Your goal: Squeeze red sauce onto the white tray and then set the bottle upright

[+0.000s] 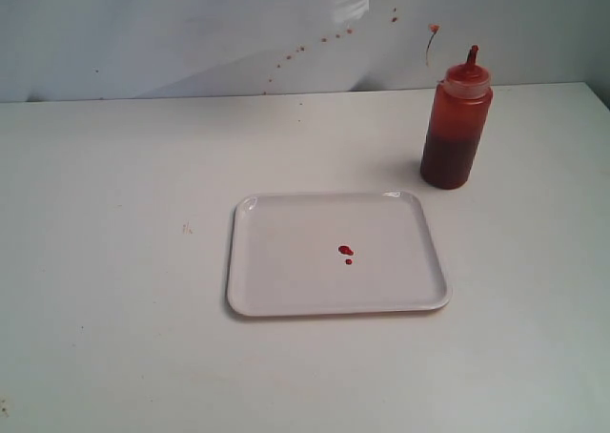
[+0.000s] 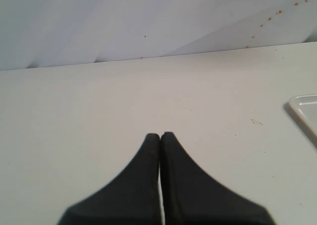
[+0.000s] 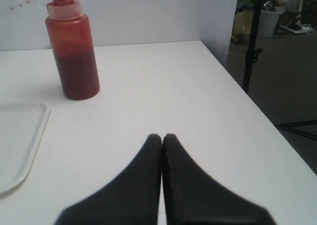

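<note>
The white tray [image 1: 286, 261] lies flat at the middle of the table, with two small drops of red sauce [image 1: 345, 251] near its centre. The bottle [image 1: 457, 123] stands upright behind the tray's far right corner, nozzle up; it also shows in the right wrist view as the bottle [image 3: 73, 51], beside the tray's corner [image 3: 20, 140]. My right gripper [image 3: 162, 137] is shut and empty, well short of the bottle. My left gripper [image 2: 160, 135] is shut and empty over bare table, with the tray's edge [image 2: 304, 111] off to one side. Neither gripper shows in the exterior view.
A pale wall [image 1: 191, 32] with faint reddish specks backs the table. The table's right edge [image 3: 247, 96] drops off to a dark floor with a stand pole [image 3: 253, 36] beyond it.
</note>
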### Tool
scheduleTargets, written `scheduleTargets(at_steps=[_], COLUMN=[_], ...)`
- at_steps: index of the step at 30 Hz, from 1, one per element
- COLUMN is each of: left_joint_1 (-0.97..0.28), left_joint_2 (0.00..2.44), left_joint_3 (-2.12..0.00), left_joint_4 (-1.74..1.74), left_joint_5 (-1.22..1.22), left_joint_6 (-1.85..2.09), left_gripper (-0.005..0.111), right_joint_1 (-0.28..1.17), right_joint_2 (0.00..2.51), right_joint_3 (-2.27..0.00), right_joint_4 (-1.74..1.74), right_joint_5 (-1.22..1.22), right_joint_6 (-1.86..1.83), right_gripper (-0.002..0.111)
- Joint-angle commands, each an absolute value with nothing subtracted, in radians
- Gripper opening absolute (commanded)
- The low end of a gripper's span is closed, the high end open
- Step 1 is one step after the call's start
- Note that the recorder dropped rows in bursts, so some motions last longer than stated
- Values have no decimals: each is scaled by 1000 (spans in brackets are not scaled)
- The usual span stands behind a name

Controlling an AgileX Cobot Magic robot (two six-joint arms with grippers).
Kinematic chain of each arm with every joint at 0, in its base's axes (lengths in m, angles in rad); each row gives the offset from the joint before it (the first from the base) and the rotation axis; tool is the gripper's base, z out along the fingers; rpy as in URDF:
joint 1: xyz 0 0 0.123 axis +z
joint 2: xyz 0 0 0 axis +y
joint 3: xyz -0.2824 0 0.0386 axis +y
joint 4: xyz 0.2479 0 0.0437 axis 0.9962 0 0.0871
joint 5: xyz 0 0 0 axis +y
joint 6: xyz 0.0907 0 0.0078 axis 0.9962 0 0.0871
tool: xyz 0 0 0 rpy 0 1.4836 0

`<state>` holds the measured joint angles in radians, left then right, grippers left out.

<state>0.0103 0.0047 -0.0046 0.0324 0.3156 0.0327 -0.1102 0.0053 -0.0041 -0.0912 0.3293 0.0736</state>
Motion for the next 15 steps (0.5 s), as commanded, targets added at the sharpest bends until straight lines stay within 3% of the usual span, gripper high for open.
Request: scheduleTargets(at_steps=[1, 15], left_joint_1=[12, 12], left_joint_2=[0, 0], left_joint_3=[0, 0], left_joint_4=[36, 36], left_joint_5=[313, 313], left_joint_6=[31, 35], left_gripper=[0, 0], right_joint_1=[-116, -33], right_joint_2=[0, 0], right_joint_3=[0, 0], right_joint_4=[-88, -91], right_joint_5=[337, 336], right_joint_6=[76, 56], right_gripper=[0, 0])
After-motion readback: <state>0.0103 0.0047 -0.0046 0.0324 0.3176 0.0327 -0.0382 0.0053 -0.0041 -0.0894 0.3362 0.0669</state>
